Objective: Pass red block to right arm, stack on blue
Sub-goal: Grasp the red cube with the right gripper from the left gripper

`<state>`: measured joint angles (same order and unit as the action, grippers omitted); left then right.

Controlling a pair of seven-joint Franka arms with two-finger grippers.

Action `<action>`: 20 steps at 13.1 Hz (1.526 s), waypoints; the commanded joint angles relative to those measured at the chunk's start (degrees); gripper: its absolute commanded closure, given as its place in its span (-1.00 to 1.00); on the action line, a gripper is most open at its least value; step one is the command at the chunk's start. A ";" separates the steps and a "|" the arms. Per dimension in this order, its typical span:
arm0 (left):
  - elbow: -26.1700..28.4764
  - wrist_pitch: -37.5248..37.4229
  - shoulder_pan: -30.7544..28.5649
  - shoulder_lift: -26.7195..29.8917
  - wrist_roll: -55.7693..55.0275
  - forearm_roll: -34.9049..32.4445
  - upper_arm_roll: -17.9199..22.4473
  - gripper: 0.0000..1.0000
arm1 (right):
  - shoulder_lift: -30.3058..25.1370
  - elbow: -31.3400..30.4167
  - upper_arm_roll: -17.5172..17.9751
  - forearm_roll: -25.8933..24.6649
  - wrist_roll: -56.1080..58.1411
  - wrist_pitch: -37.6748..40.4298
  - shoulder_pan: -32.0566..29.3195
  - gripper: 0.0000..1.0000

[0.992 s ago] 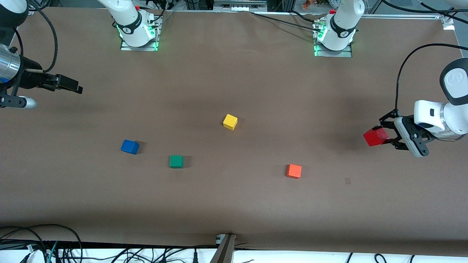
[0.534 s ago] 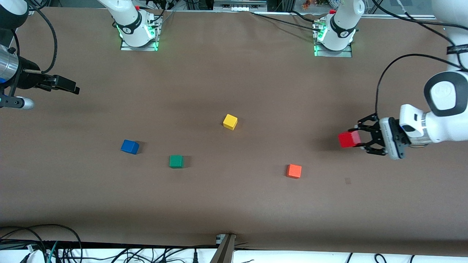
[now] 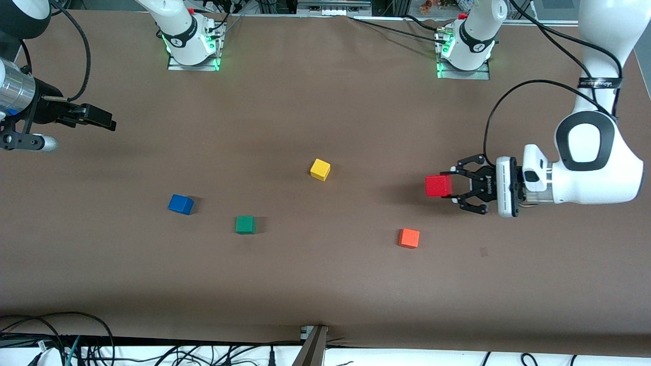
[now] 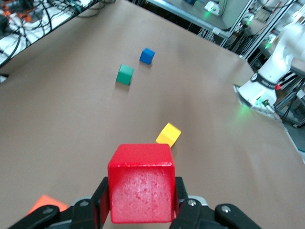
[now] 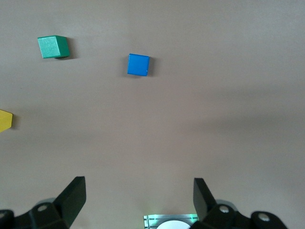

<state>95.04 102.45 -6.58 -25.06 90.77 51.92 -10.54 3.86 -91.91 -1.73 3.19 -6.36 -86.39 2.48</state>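
Note:
My left gripper (image 3: 447,186) is shut on the red block (image 3: 438,186) and holds it in the air over the table, above the orange cube's part of the table toward the left arm's end. In the left wrist view the red block (image 4: 141,182) sits between the black fingers (image 4: 100,202). The blue cube (image 3: 180,204) rests on the table toward the right arm's end, and it shows in the left wrist view (image 4: 147,56) and in the right wrist view (image 5: 138,65). My right gripper (image 3: 104,122) is open and empty, up in the air at the right arm's end of the table.
A green cube (image 3: 245,224) lies beside the blue one, nearer the camera. A yellow cube (image 3: 320,169) lies mid-table. An orange cube (image 3: 409,238) lies nearer the camera than the red block's spot. Arm bases (image 3: 190,43) stand along the table's top edge.
My left arm has carried the red block from the table's left-arm end toward the middle. The right gripper has barely shifted.

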 commanded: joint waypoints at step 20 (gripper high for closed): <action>-2.58 -0.41 4.47 -3.76 7.49 20.39 -4.75 1.00 | 2.46 0.50 -2.04 29.21 0.47 2.88 -2.31 -1.00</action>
<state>93.38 102.65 -2.48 -28.07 96.32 68.82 -13.77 6.19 -92.05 -3.32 27.71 -6.29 -85.89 0.80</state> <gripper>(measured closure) 0.445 0.000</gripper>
